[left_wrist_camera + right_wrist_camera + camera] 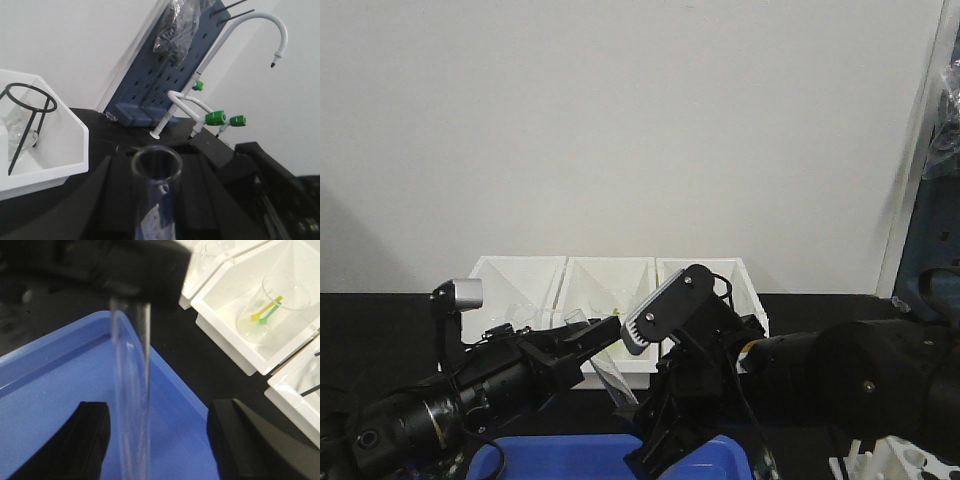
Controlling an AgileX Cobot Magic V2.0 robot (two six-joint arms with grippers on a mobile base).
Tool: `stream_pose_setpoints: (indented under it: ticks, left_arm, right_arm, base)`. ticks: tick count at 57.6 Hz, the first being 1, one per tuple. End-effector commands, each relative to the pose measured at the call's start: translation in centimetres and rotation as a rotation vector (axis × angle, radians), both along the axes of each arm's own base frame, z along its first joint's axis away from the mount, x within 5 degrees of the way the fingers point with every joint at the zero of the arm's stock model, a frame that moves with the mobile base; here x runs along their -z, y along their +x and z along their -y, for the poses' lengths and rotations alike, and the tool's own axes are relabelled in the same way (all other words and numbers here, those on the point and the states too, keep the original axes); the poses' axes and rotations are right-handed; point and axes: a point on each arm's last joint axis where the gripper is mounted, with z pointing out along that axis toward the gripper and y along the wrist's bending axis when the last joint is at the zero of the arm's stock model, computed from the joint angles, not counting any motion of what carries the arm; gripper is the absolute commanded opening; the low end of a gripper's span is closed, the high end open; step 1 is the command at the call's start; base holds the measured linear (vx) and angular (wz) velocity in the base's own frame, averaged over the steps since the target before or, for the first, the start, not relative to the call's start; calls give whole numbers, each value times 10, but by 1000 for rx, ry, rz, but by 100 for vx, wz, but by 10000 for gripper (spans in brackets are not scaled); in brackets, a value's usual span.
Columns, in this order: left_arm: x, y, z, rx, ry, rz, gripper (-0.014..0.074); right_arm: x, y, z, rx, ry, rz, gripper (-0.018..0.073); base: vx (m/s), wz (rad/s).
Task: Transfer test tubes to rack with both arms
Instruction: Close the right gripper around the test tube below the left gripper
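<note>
Right wrist-mounted, test tube [131, 400]: upright above the blue tray [45, 390], upper end pinched by the left gripper.
Left gripper [159, 200]: clamped on the test tube just below its open mouth.
Right gripper [166, 440]: jaws wide, either side of the test tube, touching neither side.
Rack [905, 462]: white, near the front right corner of the black table [380, 312], partly cut off.
Bins [610, 285]: three, white, along the rear edge.
Beaker [264, 307]: in one bin, with yellow and green pieces inside.
Tap [220, 118]: white, green knobs, beside a blue pegboard [160, 85].
</note>
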Motion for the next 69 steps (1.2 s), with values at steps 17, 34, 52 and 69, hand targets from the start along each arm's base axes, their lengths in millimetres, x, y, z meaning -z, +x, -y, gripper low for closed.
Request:
stream_pose_setpoints:
  ticks: [17, 34, 52, 69]
  left_arm:
    - [-28, -8, 2, 64, -73, 107, 1]
    - [-26, -11, 5, 101, -32, 124, 1]
    - [-25, -11, 5, 106, -24, 127, 3]
    - [-23, -9, 4, 90, -6, 112, 63]
  right_arm:
    - [-29, 24, -17, 22, 99, 57, 472]
    - [-29, 23, -17, 17, 101, 60, 396]
    - [-27, 21, -18, 15, 114, 15, 193]
    - [-29, 19, -21, 35, 191, -31, -15]
  base:
    - [0, 0]
    - [0, 0]
    - [0, 0]
    - [0, 0]
